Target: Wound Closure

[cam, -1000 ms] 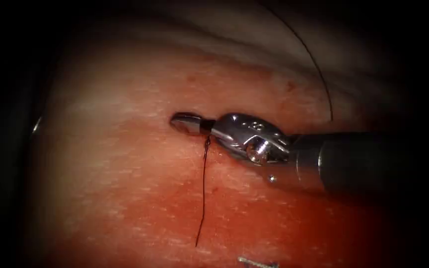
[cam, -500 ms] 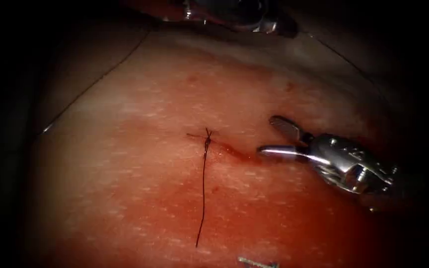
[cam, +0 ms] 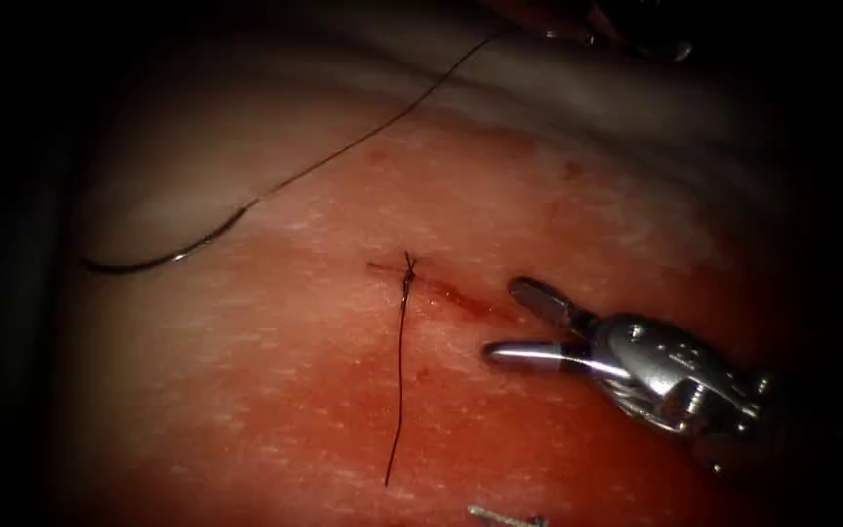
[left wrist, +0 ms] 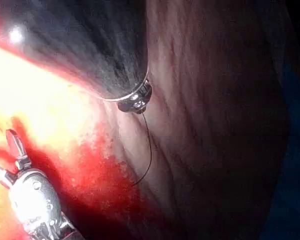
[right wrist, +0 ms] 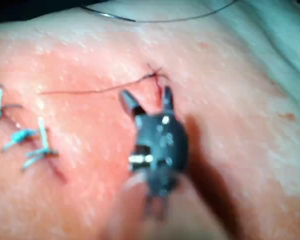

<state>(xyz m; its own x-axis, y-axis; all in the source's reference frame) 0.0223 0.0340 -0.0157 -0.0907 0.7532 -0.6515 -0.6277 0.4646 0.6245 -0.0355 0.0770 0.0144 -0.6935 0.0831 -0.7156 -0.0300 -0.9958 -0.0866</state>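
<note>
My left gripper (left wrist: 135, 104) is pinching the thread (cam: 363, 140): in the left wrist view the strand comes straight out of its closed tip and hangs away in a loose curve over the pale flank of the tissue (cam: 275, 390). In the endoscope view that tool sits dim at the far upper edge, and the thread runs from there down and to the left.

At the far left of that view the thread ends at the needle (cam: 163, 259). It lies free on the surface, on its side with the curve sagging downward. Neither tool holds it, and I see no part of it buried in the tissue. It is well to the left of the stitch.

Near the middle sits a knot (cam: 408, 268), snug on the tissue, with short whiskers sticking out. One long cut end (cam: 400, 390) trails straight down from it toward the near edge. I cannot trace the line of the cut beyond this stitch. Just right of the knot a streak of red fluid (cam: 462, 302) runs down and to the right.

Further right is my right gripper (cam: 506, 320). Its jaws are spread wide and hold nothing, with the tips pointing left at the streak, near the knot but apart from it.

The right wrist view shows the same spread jaws just short of the knot. Off to one side, well apart, are a few blue stitches (right wrist: 32, 145) with their cut ends standing up.
</note>
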